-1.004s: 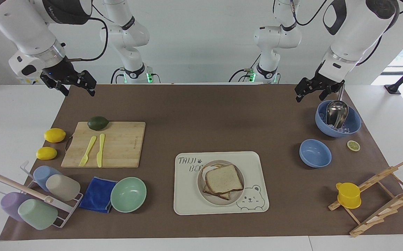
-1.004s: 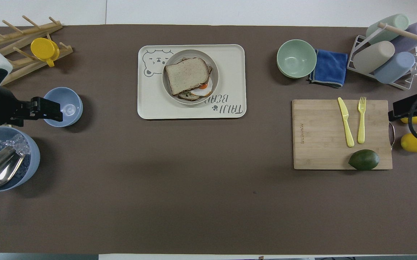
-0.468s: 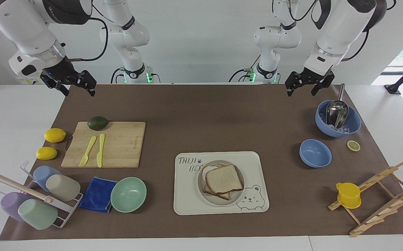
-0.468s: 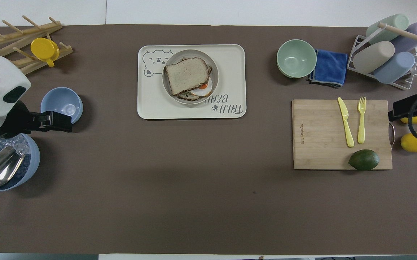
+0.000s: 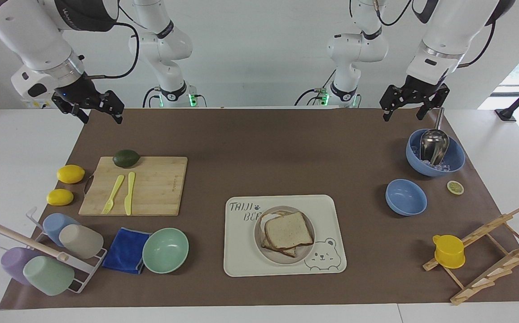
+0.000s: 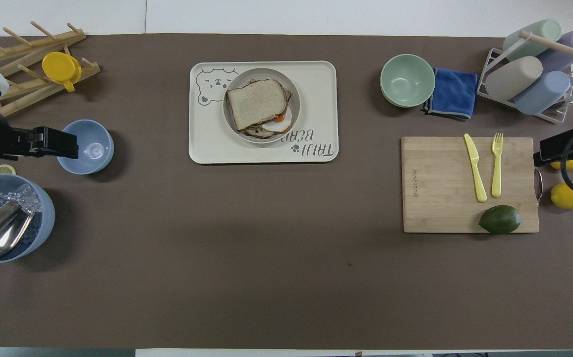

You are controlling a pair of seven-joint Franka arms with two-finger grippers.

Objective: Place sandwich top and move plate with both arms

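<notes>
Looking at facing view first: sandwich top (image 5: pixel 288 231) already sits on the stack, on the plate (image 5: pixel 306 251), which rests in the tray (image 5: pixel 331 211) printed "TAIJI BE…", rest hidden by plate. Left gripper (image 5: pixel 414 106) hangs w/ jaws apart over table edge by the blue scoop bowl (image 5: pixel 457 158); right gripper (image 5: pixel 92 110) also open, over the mat corner near the cutting board (image 5: pixel 156 188). Neither holds anything. Judged: bread step done, plate move not begun; next needs both arms down to opposite rim sides.

Overhead view: tray text reads "TAIJI BEAR" upside down, w/ bear drawing. Plate is well apart from both grippers.
</notes>
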